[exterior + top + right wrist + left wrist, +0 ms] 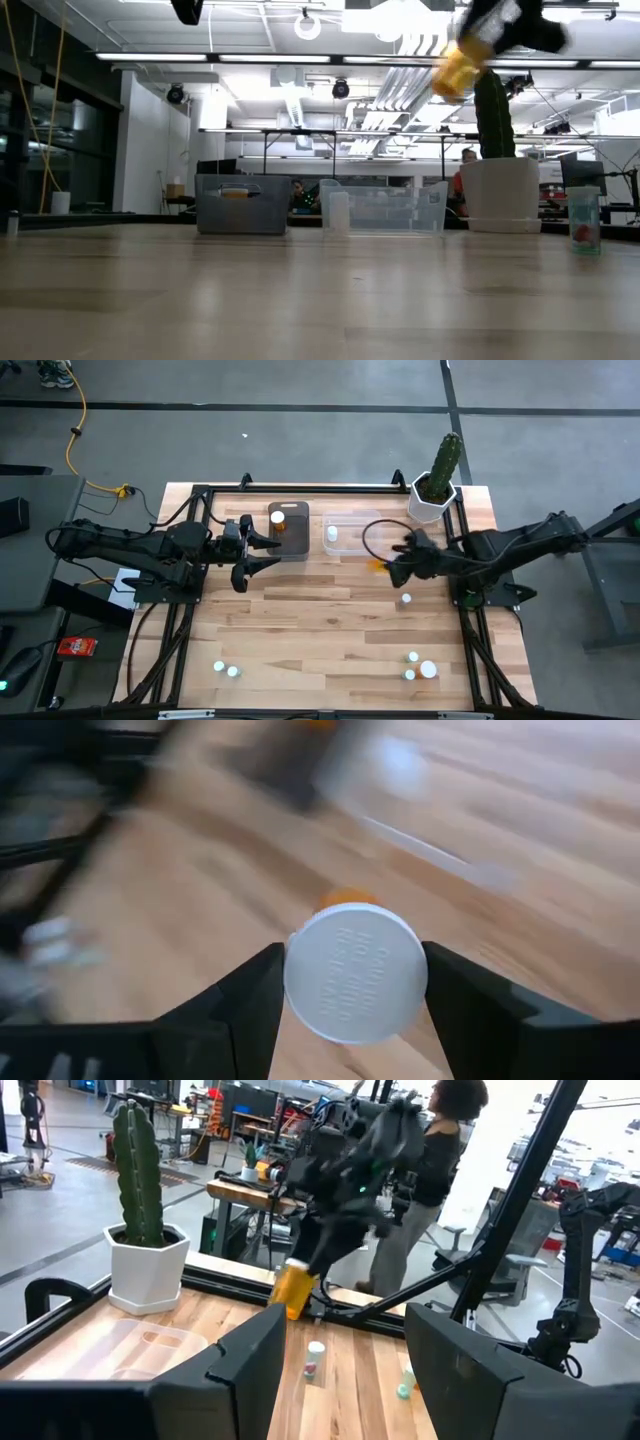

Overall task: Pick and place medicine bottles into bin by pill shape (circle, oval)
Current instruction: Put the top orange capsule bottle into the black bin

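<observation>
My right gripper [392, 567] is shut on an amber medicine bottle [377, 566] with a white cap, in the air just near of the clear bin [352, 532]. The bottle also shows in the low view [455, 70] and in the left wrist view [293, 1288]. My left gripper [264, 553] is open and empty beside the grey bin [290, 532]. An amber bottle [278, 518] stands in the grey bin, and a white one [331, 535] in the clear bin. One bottle [406, 599] stands on the table below my right arm. My right gripper pinches the bottle between its two fingers at the sides of the white cap [300, 982]. The cap's flat top faces the wrist camera and the amber body [347, 900] points away from the fingers. The bottle is lifted clear of the table and hangs tilted below the gripper [500, 25].
A cactus in a white pot [436, 485] stands at the far right corner behind the clear bin. Two bottles [226, 669] stand near the front left, three [418, 666] near the front right. A black frame rail [300, 488] runs along the far edge. A person [430, 1170] stands beyond the table.
</observation>
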You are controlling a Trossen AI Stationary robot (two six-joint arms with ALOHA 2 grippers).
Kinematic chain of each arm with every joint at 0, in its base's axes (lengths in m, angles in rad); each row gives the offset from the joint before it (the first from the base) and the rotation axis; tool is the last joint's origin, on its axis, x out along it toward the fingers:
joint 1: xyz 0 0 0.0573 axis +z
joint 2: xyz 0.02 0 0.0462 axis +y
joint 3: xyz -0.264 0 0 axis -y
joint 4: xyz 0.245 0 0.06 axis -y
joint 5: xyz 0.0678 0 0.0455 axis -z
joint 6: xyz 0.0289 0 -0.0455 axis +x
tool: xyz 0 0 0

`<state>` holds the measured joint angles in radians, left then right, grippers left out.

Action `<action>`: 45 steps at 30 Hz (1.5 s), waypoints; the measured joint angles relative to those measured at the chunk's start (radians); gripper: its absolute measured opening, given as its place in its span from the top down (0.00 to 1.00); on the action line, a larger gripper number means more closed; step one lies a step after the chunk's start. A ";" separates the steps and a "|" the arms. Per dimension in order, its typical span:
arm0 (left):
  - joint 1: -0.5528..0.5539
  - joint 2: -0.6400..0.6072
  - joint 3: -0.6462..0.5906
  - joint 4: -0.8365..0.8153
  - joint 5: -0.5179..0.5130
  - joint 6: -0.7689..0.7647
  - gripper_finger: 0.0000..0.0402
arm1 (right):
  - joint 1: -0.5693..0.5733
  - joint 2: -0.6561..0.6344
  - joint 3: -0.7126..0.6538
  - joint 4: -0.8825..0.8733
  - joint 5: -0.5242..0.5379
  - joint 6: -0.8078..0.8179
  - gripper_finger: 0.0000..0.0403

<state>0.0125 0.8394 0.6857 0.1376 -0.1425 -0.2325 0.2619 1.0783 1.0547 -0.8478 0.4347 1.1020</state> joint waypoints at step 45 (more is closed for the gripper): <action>0.000 -0.003 0.137 0.048 0.055 0.000 0.51 | -0.314 0.638 0.347 0.646 -0.289 -0.841 0.48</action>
<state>0.0128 0.8364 0.8223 0.1852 -0.0872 -0.2321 -0.0522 1.7159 1.4015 -0.2016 0.1458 0.2607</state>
